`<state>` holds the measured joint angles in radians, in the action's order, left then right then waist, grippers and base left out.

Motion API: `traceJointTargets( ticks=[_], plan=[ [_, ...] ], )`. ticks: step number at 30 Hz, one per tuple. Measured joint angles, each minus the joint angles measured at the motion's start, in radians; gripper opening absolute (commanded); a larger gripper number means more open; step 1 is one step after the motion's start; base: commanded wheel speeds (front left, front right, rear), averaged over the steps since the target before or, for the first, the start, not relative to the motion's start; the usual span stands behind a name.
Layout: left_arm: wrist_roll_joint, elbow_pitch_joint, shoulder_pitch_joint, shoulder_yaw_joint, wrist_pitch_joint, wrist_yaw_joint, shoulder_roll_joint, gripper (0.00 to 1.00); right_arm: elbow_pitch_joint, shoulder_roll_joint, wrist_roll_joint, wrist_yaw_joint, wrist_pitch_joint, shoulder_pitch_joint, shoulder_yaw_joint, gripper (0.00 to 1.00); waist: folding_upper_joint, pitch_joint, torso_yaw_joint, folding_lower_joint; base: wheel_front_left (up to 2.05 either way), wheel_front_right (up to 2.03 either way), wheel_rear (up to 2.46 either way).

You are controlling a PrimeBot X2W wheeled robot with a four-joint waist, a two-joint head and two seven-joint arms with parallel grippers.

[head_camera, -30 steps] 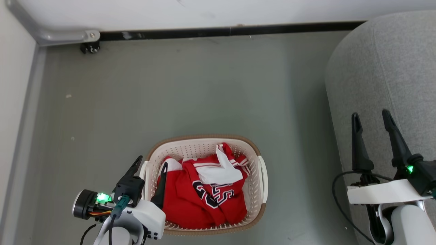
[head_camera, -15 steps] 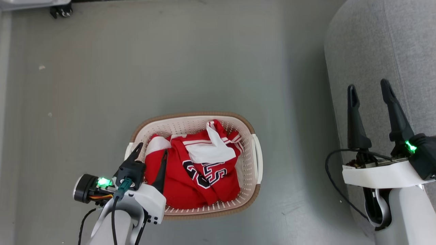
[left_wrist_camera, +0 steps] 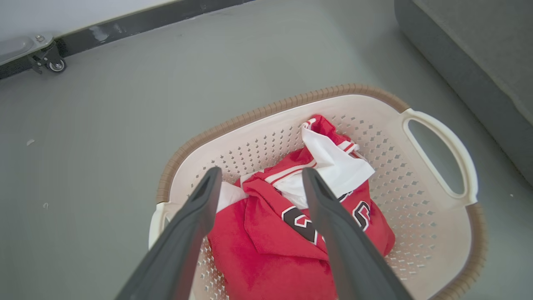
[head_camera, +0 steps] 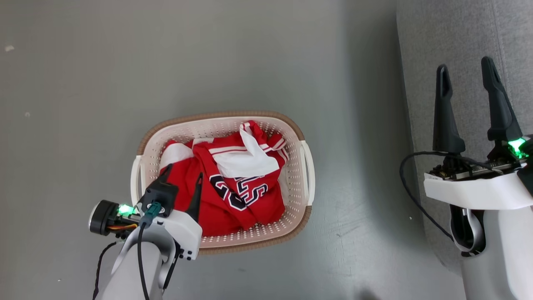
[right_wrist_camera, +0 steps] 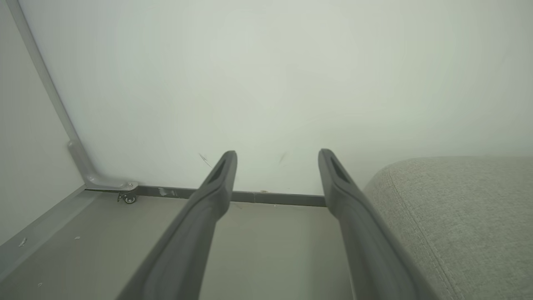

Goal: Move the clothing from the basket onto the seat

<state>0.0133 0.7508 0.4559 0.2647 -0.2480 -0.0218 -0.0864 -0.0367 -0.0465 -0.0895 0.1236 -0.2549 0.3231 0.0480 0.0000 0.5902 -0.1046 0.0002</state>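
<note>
The cream basket with a brown rim stands on the grey floor, and crumpled red clothing with white trim and dark numerals lies inside it. My left gripper hangs open over the basket's left part, above the clothing and apart from it. In the left wrist view its fingers frame the clothing inside the basket. My right gripper stands open and empty over the grey seat on the right. The right wrist view has that gripper facing the wall, with the seat at its lower right.
Open grey floor surrounds the basket. A pale wall with a black baseboard runs behind. A small castor under a metal frame sits at the wall's foot, far left. The seat's edge lies well apart from the basket's right handle.
The head camera has tilted down, so the wall has left its view. My left gripper has come in from the basket's left rim to above the clothing. Both grippers stay open.
</note>
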Motion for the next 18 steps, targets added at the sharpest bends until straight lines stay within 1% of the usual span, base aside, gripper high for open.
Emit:
traceJointTargets(
  ticks=[9, 18],
  plan=[
    [0.001, 0.070, 0.061, -0.012, 0.000, 0.000, 0.000, 1.00, 0.028, -0.001, -0.009, 0.000, 0.000, 0.058, -0.007, 1.00, 0.0000, 0.075, -0.023, 0.0000, 0.00, 0.00, 0.00],
    [0.002, 0.109, 0.122, -0.020, 0.000, 0.000, -0.001, 1.00, 0.037, -0.002, -0.027, 0.000, 0.000, 0.125, -0.020, 1.00, 0.0000, 0.142, -0.048, 0.0000, 0.00, 0.00, 0.00]
  ],
)
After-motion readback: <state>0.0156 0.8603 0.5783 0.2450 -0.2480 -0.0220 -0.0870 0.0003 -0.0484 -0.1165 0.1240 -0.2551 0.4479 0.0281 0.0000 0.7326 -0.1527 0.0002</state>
